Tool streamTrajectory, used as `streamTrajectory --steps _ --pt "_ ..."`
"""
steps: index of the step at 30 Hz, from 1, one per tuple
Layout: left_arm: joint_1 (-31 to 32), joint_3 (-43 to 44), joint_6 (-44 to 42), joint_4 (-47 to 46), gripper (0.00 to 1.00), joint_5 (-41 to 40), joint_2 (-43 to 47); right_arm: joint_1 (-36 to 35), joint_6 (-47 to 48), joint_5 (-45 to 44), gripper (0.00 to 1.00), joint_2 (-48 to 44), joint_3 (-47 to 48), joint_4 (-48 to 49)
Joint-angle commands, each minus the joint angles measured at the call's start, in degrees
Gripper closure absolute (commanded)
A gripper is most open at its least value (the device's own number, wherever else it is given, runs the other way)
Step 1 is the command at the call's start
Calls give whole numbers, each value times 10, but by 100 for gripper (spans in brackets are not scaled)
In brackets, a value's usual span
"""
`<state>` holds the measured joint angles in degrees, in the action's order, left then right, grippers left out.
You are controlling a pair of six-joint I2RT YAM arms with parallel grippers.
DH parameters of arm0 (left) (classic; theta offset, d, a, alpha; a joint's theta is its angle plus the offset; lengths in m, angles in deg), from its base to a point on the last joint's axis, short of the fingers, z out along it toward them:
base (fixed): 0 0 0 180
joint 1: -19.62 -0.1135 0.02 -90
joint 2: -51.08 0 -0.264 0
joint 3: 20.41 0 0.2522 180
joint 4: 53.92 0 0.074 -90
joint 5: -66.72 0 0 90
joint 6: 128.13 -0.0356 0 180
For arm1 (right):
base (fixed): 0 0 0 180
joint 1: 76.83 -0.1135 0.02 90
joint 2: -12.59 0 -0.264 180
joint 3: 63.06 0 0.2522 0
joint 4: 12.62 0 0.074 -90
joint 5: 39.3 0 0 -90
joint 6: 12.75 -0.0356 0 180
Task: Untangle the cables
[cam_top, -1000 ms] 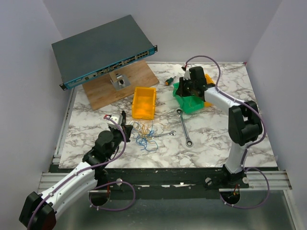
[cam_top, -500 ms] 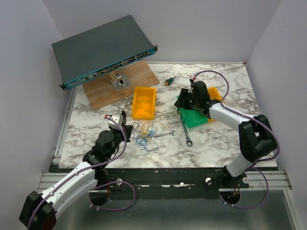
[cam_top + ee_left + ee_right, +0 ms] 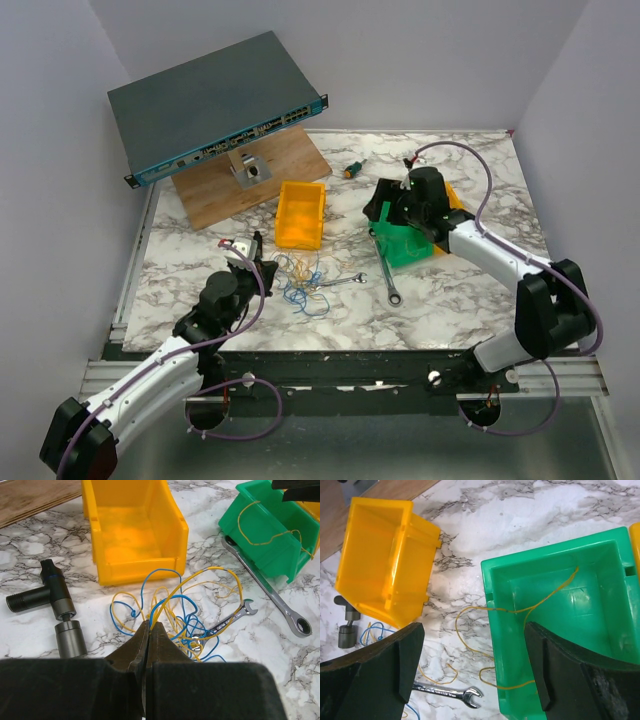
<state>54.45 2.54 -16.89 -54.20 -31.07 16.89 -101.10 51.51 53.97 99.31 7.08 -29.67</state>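
Observation:
The cables [image 3: 305, 280], a tangle of hair-thin blue and yellow wires, lie on the marble in front of the yellow bin [image 3: 300, 215]. My left gripper [image 3: 258, 264] is shut on several strands at the tangle's near-left edge, and the left wrist view shows the cables [image 3: 175, 607] fanning out from the shut gripper [image 3: 150, 626]. One separate yellow wire [image 3: 520, 611] hangs over the wall of the green bin [image 3: 490, 595], part inside and part on the table. My right gripper [image 3: 472, 645] hovers open above that wall, holding nothing; from above it [image 3: 395, 215] is over the green bin [image 3: 405, 245].
A small wrench [image 3: 345, 281] lies under the tangle's right edge and a long ratchet wrench [image 3: 383, 265] lies beside the green bin. A black T-fitting [image 3: 50, 592] sits left of the wires. A network switch [image 3: 215, 105] on a wooden board [image 3: 265, 185] stands at the back left.
My right gripper has opened wide and come nearer, over the front of the green bin, whose front has swung a little nearer. The left gripper and the tangle have not moved.

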Motion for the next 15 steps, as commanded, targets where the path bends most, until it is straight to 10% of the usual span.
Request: streamTrajectory --steps 1,15 --pt "-3 18 -5 -9 100 18 2 -2 30 -17 9 -38 -8 -40" --pt "-3 19 -3 -3 100 24 7 -159 -251 -180 7 -177 -92 -54"
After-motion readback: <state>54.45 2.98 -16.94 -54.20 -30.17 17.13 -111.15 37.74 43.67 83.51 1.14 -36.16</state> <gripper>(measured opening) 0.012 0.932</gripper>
